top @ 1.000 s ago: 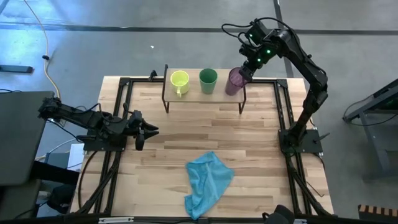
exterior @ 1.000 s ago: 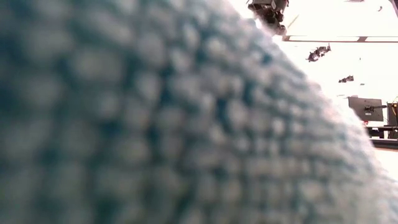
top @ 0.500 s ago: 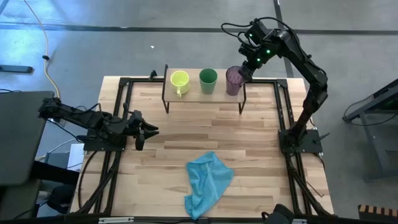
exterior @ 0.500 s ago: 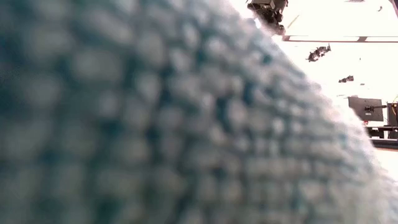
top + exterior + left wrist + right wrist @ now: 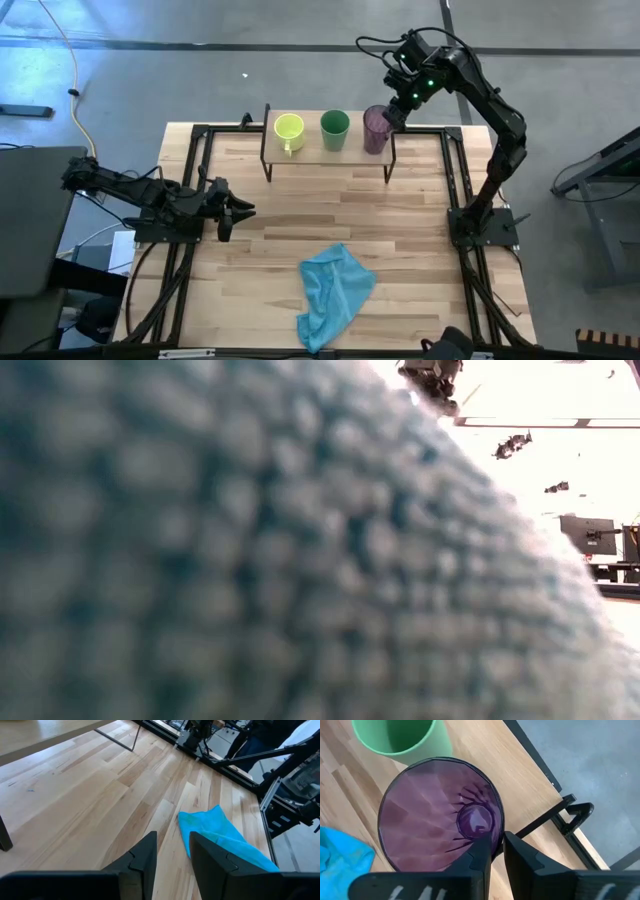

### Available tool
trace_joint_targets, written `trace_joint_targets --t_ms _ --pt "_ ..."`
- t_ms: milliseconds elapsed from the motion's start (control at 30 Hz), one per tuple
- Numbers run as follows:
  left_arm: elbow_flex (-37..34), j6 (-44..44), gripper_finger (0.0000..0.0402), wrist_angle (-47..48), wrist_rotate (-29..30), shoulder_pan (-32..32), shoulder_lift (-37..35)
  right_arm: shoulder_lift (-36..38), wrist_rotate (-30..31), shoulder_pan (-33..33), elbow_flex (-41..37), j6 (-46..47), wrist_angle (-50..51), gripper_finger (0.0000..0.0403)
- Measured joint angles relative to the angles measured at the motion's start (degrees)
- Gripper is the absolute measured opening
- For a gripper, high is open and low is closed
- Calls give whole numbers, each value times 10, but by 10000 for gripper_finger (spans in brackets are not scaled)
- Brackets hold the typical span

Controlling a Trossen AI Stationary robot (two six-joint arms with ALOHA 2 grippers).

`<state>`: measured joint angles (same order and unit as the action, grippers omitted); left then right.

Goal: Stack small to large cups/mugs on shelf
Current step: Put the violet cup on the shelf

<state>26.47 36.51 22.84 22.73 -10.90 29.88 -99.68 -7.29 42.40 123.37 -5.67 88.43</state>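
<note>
On the shelf along the table's far edge stand the yellow-green mug, green cup and purple cup. The right hand straddles the purple cup's rim with a narrow gap. The left hand, narrowly parted, waits near the left edge. A blue cloth lies near the front edge.

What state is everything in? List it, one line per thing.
Short yellow-green handled mug: upright, empty, left end of the wooden-topped shelf.
Green cup: upright, empty, mid-shelf.
Translucent purple cup: upright, empty, right end of the shelf.
Light blue cloth: crumpled on the tabletop.
Right gripper: at the purple cup's rim.
Left gripper: open, empty, well above the table's left side.
</note>
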Motion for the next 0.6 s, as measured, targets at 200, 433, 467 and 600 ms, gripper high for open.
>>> trace_joint_targets --t_ms 200,433,467,600 --pt "0 0 104 0 -1 0 0 0 3 4 0 7 1 42" --pt "0 -1 104 0 -2 0 0 0 3 4 0 5 -2 42" --pt "0 -1 104 0 -2 0 0 0 3 4 0 4 -3 42" --pt "0 -1 104 0 -2 0 0 -2 3 4 0 3 -8 42"
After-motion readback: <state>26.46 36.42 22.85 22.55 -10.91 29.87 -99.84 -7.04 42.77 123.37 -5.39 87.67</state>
